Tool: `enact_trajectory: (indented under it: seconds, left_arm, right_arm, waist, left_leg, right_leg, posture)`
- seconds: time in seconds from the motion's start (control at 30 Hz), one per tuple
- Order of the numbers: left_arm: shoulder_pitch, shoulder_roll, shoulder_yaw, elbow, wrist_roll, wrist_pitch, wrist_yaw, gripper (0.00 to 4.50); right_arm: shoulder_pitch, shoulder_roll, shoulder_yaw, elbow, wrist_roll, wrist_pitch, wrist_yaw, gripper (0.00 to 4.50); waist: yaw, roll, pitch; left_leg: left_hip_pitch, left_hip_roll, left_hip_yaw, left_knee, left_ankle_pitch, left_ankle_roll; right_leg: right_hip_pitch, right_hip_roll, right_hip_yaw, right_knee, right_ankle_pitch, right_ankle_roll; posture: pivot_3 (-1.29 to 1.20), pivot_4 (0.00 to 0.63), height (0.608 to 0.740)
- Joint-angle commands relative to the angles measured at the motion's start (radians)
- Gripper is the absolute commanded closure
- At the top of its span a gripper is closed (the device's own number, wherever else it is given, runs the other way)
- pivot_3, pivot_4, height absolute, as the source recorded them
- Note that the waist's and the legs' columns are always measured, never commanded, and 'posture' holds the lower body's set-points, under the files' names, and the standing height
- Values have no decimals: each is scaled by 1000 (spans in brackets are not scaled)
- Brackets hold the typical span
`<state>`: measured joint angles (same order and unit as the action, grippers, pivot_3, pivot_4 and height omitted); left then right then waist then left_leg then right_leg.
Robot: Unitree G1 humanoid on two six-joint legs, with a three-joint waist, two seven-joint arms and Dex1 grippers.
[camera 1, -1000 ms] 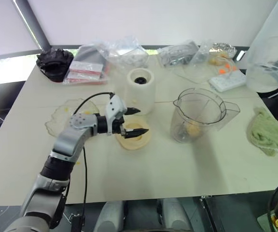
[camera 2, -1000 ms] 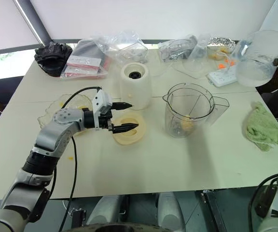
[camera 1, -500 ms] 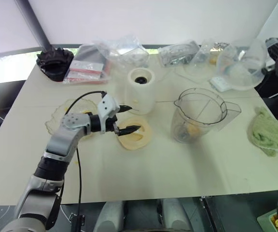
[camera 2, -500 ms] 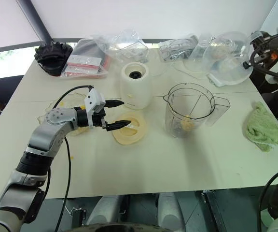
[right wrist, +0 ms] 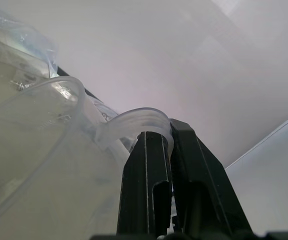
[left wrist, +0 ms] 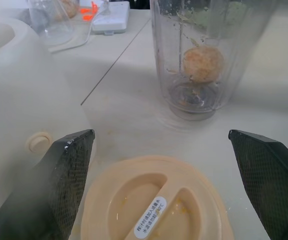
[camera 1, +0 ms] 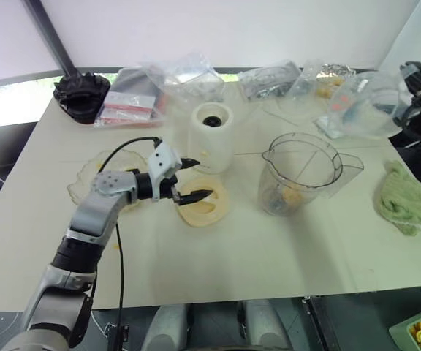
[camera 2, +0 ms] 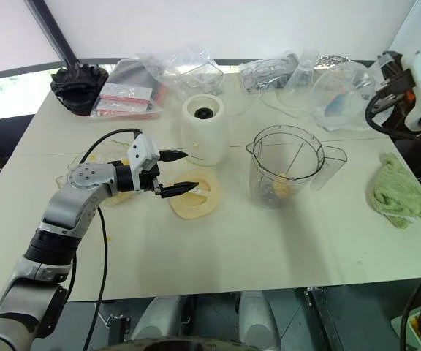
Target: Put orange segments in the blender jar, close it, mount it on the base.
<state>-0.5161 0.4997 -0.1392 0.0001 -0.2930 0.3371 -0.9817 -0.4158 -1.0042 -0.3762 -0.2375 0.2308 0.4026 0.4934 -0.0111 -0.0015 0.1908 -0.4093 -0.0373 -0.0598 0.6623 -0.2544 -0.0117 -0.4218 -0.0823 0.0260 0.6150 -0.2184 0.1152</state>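
Left eye view: the left gripper (camera 1: 188, 179) hangs with fingers spread wide and nothing between them, just over the near-left edge of the lid (camera 1: 204, 205), a flat cream disc lying face up on the table (camera 1: 269, 256).

Key relation: from the left gripper the lid lies just below and ahead, at about 4 o'clock in this view; the jar (camera 1: 300, 172) stands well apart to the right, at about 3 o'clock.

Lid axis: round, so no long axis of its own; in the left wrist view its raised grip bar (left wrist: 156, 215) runs slantwise between the two fingers.

Nearer arm: the left, by a wide margin, to both lid and base (camera 1: 212, 137); the base stands upright just behind the lid, at 12 o'clock from it.

Left arm pose: reaching forward and rightward, gripper near level and tipped slightly down.

Right gripper: (right wrist: 166, 140) clenched on the curved rim tab of a clear plastic bowl (camera 2: 342, 93), held aloft at the far right above the table's back edge.

Jar: upright, open-topped, spout to the left, handle to the right; orange segments (left wrist: 203, 64) rest near the blade at its bottom.

Judgement: closing the jar appears to be next, and it seems to turn on lowering the spread fingers around the lid.
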Motion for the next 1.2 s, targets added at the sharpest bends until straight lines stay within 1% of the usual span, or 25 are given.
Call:
enact_trajectory:
  seconds: [0.03,0.23,0.47,0.9,1.13,1.2]
  left_arm:
    - [-10,10,15,-15,-1,-17,-6,0]
    - [-12,12,15,-7,0,-20,-13,0]
    - [-8,5,11,-7,4,-22,-12,0]
    - [-11,-5,6,-10,4,-21,-4,0]
    - [-16,-7,8,-9,6,-22,-1,0]
    - [-15,-6,10,-8,7,-23,-1,0]
  right_arm:
    - [-6,-32,-29,-52,-35,-46,17,4431]
    - [5,-38,-19,-53,-78,-83,55,4431]
    - [-12,-16,-29,-62,-60,-53,70,4431]
    - [-18,-24,-1,-66,-87,-66,89,4431]
    - [-35,74,-71,-44,-5,61,25,4431]
    - [-40,106,-103,-47,32,127,1,4431]
  waist:
    - [0,0,0]
    - [0,0,0]
    - [0,0,0]
    - [0,0,0]
    - [0,0,0]
    - [0,0,0]
  left_leg:
    - [0,0,0,0,0,0]
    - [0,0,0,0,0,0]
    - [0,0,0,0,0,0]
    - [0,0,0,0,0,0]
    - [0,0,0,0,0,0]
    - [0,0,0,0,0,0]
  right_leg:
    - [0,0,0,0,0,0]
    - [0,0,0,0,1,1]
    - [0,0,0,0,1,1]
    - [0,0,0,0,1,2]
    - [0,0,0,0,2,2]
    - [0,0,0,1,2,3]
  posture:
    - [0,150,740]
    - [0,150,740]
    - [0,150,740]
    - [0,150,740]
    - [0,150,740]
    - [0,150,740]
